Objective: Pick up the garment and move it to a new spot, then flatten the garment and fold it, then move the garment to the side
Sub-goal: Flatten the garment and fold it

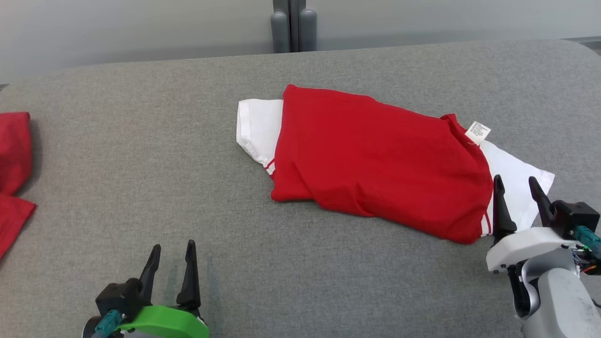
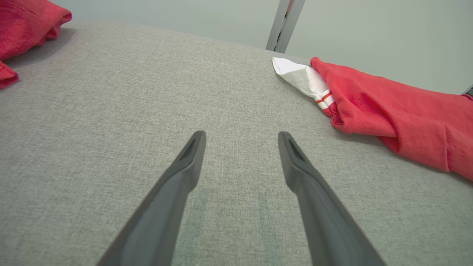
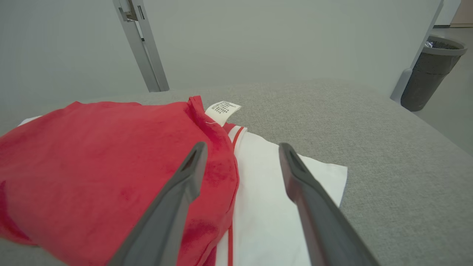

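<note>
The garment (image 1: pixel 375 164) is a red shirt with white sleeves, folded into a rough rectangle on the grey table (image 1: pixel 188 141); a white care label (image 1: pixel 478 132) sticks out at its right end. My right gripper (image 1: pixel 518 186) stands open just above its white right sleeve (image 3: pixel 266 192), with nothing between the fingers. In the right wrist view the garment (image 3: pixel 103 170) lies under the right gripper (image 3: pixel 240 151). My left gripper (image 1: pixel 172 252) is open over bare table at the lower left, well clear of the garment (image 2: pixel 399 107). In its own view the left gripper (image 2: pixel 242 138) is empty.
Another red cloth (image 1: pixel 11 164) lies at the table's far left edge, and shows as a red cloth (image 2: pixel 26 22) at the top left of the left wrist view. A grey post (image 1: pixel 293 26) stands behind the table. A dark bin (image 3: pixel 428 74) sits on the floor beyond the right edge.
</note>
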Available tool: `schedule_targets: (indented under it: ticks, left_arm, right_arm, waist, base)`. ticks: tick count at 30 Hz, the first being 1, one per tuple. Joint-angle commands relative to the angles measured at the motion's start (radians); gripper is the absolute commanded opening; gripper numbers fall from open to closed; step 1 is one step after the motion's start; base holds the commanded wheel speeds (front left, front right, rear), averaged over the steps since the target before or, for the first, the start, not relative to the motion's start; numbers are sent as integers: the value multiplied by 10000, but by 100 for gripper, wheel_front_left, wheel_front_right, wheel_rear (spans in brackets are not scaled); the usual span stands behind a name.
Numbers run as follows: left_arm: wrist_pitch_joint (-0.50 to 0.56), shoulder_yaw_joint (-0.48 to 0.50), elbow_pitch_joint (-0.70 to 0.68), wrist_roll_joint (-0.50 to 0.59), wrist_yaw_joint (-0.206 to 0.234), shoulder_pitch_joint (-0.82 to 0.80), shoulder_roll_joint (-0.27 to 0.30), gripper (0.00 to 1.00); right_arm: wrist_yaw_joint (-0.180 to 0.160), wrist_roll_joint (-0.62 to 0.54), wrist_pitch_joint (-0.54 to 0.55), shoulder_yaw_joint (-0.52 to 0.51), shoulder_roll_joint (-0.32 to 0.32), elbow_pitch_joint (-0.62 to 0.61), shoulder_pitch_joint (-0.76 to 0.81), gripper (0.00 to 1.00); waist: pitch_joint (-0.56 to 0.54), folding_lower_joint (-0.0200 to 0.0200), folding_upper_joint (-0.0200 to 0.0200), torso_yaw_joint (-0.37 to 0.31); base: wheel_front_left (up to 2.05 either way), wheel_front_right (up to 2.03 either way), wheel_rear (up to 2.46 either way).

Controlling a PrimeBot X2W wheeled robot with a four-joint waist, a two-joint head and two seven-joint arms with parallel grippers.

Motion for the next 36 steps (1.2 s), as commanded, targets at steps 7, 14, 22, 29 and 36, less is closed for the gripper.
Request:
schedule_targets:
  ticks: [7, 14, 22, 29, 36]
  left_arm:
    - [-2, -135, -15, -70, -48, -259, 110, 100]
    - [-2, -263, -50, -221, -48, -541, 206, 100]
    - [-2, -419, -75, -362, -48, -787, 319, 100]
    - [-2, -518, -86, -405, -48, -914, 417, 100]
    - [-2, -641, -72, -379, -48, -1029, 464, 100]
  right_arm:
    - [-14, -498, -16, 388, -51, 1280, -1539, 100]
    - [-14, -975, -16, 280, -47, 1838, -2429, 100]
    - [-14, -1408, -16, -277, -60, 2542, -3043, 100]
    - [-14, -1737, -16, -514, -50, 3121, -3654, 100]
    - [-14, -2320, -16, -668, -45, 4136, -4329, 0]
  waist:
    - [404, 0, 0, 302]
    - [805, 0, 0, 572]
    - [1194, 0, 0, 730]
    - [1357, 0, 0, 822]
    - [1368, 0, 0, 958]
  base:
    - [0, 0, 0]
    - [0, 0, 0]
    - [0, 0, 0]
    - [0, 0, 0]
    - [0, 0, 0]
